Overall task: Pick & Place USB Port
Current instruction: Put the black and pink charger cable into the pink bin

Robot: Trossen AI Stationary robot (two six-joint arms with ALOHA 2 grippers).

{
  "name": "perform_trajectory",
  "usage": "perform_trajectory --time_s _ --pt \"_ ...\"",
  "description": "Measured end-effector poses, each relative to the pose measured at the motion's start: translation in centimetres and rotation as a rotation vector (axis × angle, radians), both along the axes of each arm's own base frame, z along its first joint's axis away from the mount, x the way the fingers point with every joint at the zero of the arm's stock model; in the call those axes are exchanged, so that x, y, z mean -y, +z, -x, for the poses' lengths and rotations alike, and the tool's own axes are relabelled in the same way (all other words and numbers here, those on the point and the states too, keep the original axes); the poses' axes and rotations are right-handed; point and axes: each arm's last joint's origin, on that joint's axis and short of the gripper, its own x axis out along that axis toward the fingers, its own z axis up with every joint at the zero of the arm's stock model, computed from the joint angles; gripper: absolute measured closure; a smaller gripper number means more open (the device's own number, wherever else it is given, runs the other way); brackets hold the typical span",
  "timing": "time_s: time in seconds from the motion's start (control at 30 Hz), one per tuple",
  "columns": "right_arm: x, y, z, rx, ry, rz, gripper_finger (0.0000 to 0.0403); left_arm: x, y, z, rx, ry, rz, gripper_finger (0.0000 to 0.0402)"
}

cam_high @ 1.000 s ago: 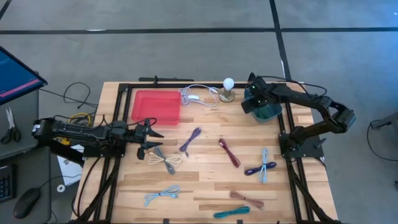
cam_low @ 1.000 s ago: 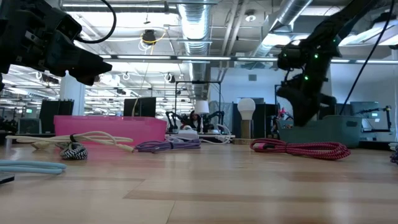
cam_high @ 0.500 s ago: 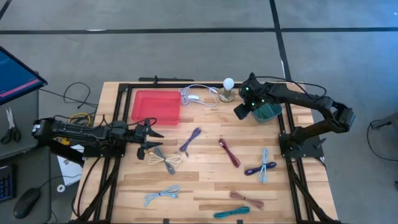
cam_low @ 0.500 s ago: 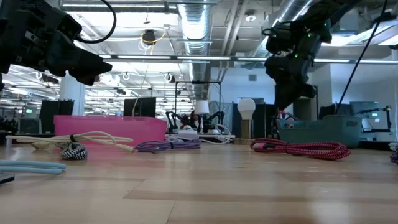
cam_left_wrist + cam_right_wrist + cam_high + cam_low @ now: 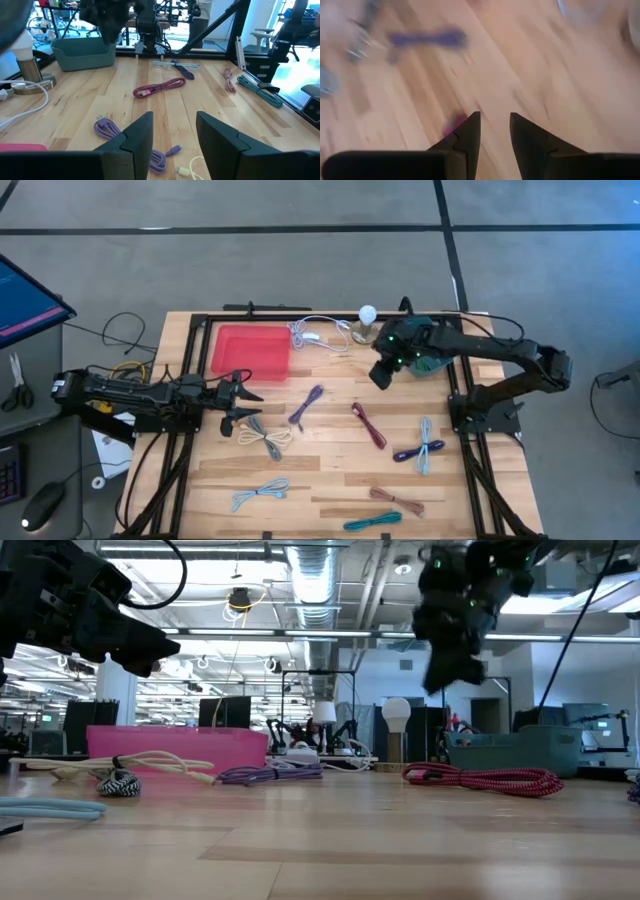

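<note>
Several coiled USB cables lie flat on the wooden table: a purple one (image 5: 306,405), a magenta one (image 5: 368,425), a white-grey one (image 5: 265,437) and others toward the near edge. My right gripper (image 5: 381,374) hangs open above bare wood just left of the teal bin (image 5: 432,361), holding nothing. Its wrist view, blurred, shows the open fingers (image 5: 495,131) over the tabletop, with the purple cable (image 5: 427,39) ahead and a magenta cable end (image 5: 454,123) beside one fingertip. My left gripper (image 5: 243,408) waits open at the table's left side, pointing right toward the purple cable (image 5: 107,131).
A red tray (image 5: 250,352) sits at the far left of the table. A lamp with a white bulb (image 5: 367,325) and a white corded plug (image 5: 318,336) stand along the far edge. Bare wood lies between the cables in the table's middle.
My right gripper has left the spot over the teal bin, rising and swinging toward the table's left and slightly toward its near edge, and now hangs over open wood beside the bin. The cables have stayed where they were.
</note>
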Motion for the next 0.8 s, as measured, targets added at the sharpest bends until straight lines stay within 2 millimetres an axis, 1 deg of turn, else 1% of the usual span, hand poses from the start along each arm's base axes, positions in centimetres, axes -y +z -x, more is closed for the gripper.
perform_trajectory --time_s 0.1,0.2,0.33,0.43,0.57,0.8 --pt "-1.1 1.8 -0.5 0.144 0.104 0.109 0.0307 0.0 0.0 0.0 0.000 0.000 0.000 0.0253" --pt "-2.4 3.5 -0.3 0.244 0.217 0.209 0.0317 0.0 0.0 0.0 0.001 0.000 0.000 0.0253" --pt "-4.2 4.4 0.6 0.321 0.299 0.260 0.0334 0.0 0.0 0.0 0.000 0.000 0.000 0.0253" --pt "-5.3 4.4 1.5 0.380 0.330 0.276 0.0342 0.0 0.0 0.0 0.000 0.000 0.000 0.0253" --pt "-6.5 3.3 3.0 0.441 0.353 0.277 0.0345 0.0 0.0 0.0 0.000 0.000 0.000 0.0253" --pt "-7.6 1.8 5.3 0.609 0.331 0.315 0.0345 0.0 0.0 0.0 0.001 0.000 0.000 0.0253"
